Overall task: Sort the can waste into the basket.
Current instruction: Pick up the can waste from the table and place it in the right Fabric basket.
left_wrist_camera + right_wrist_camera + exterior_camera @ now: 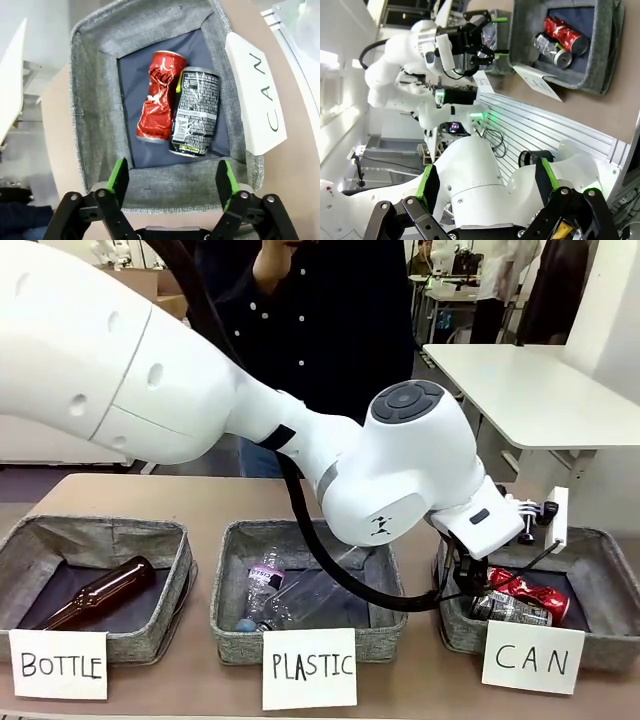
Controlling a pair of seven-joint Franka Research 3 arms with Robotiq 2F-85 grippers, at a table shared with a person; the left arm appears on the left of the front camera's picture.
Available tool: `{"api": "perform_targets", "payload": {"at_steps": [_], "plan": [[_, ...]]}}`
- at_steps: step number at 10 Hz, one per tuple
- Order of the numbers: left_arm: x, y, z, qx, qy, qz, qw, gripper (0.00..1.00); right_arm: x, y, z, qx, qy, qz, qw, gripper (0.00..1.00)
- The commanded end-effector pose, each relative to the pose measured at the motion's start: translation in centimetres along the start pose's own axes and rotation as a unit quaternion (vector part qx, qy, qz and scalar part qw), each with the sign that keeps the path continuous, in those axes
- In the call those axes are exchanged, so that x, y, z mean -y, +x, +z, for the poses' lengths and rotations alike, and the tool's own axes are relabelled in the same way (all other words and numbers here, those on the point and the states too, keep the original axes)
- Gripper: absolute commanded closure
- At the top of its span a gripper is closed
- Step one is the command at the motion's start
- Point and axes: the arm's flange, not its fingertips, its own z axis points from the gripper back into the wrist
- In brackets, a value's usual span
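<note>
Two cans lie side by side in the CAN basket, at three o'clock of the PLASTIC basket.

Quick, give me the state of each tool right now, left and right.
Left tool: open, holding nothing, above the CAN basket where the red can and dark can lie.
Right tool: open, empty.

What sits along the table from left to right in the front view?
Grey woven basket carded BOTTLE → grey woven basket carded PLASTIC → grey woven basket carded CAN.
</note>
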Motion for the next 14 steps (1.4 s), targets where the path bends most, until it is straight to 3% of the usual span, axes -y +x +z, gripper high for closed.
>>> {"api": "perform_targets", "payload": {"at_steps": [1, 3, 4, 6, 7, 9, 10, 11, 13, 14], "plan": [[0.9, 0.0, 1.5, -0.003, 0.01, 0.01, 1.0, 0.0, -0.5, -0.7, 0.6, 0.015, 0.0, -0.006, 1.0, 0.0], [1.2, -1.3, 4.3, -0.032, -0.028, 0.058, 0.997, 0.0, -0.5, -0.7, 0.6, 0.015, 0.0, -0.006, 1.0, 0.0], [1.5, -2.6, 7.7, -0.056, -0.1, 0.11, 0.987, 0.0, 0.0, 0.0, 0.0, 0.0, -0.001, 0.0, 1.0, 0.0], [0.8, -5.9, 16.1, -0.056, -0.19, 0.162, 0.967, 0.0, -1.4, 5.2, -3.9, -0.006, 0.002, 0.023, 1.0, 0.0], [1.0, -9.4, 20.8, -0.05, -0.219, 0.199, 0.954, 0.0, -2.8, 9.2, -7.6, -0.01, 0.004, 0.038, 0.999, 0.0], [2.6, -16.8, 28.1, -0.023, -0.168, 0.333, 0.928, 0.0, -5.7, 15.5, -15.4, 0.013, -0.002, 0.051, 0.999, 0.0], [4.6, -21.2, 31.9, 0.015, -0.142, 0.397, 0.907, 0.0, -7.2, 17.4, -19.4, -0.006, 0.015, 0.069, 0.997, 0.0], [7.9, -26.4, 36.0, 0.062, -0.112, 0.469, 0.874, 0.0, -8.9, 18.6, -23.6, -0.027, 0.037, 0.072, 0.996, 0.0], [15.0, -35.0, 41.5, 0.174, -0.054, 0.593, 0.784, 0.0, -10.5, 19.1, -28.7, -0.067, 0.039, 0.068, 0.995, 0.0], [18.4, -38.6, 43.1, 0.242, -0.024, 0.638, 0.731, 0.0, -10.8, 19.4, -29.7, -0.073, 0.047, 0.07, 0.994, 0.0]]}}
